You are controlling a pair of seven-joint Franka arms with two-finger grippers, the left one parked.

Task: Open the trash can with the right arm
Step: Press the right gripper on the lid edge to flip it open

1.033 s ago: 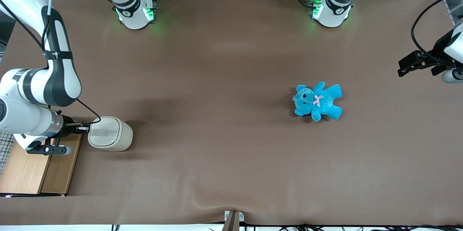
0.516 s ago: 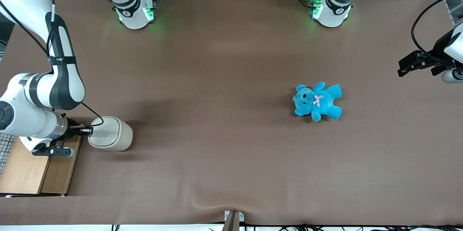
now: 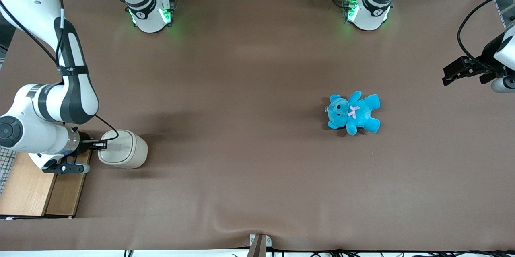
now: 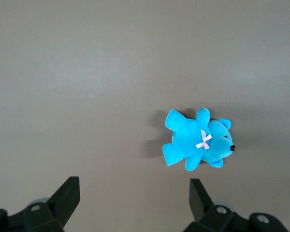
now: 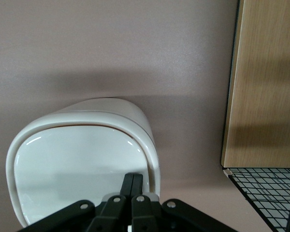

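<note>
The trash can (image 3: pixel 124 149) is a small cream-white tub with a flat paler lid (image 5: pixel 77 169), standing on the brown table toward the working arm's end. My right arm (image 3: pixel 44 128) reaches low over the table to it. The gripper (image 3: pixel 104 144) is shut, with its two black fingers (image 5: pixel 133 182) pressed together and their tips resting on the lid close to the rim (image 5: pixel 152 164). Nothing is held between them. The lid lies flat in the can's rim.
A wooden-topped wire crate (image 3: pixel 36 188) stands right beside the can, under my wrist, with its wooden top (image 5: pixel 268 82) and black mesh (image 5: pixel 266 193) showing. A blue teddy bear (image 3: pixel 353 112) lies toward the parked arm's end of the table.
The right arm's elbow and wrist have shifted slightly toward the can, and the shut fingertips have slid a little farther onto the lid. The can has stayed in place.
</note>
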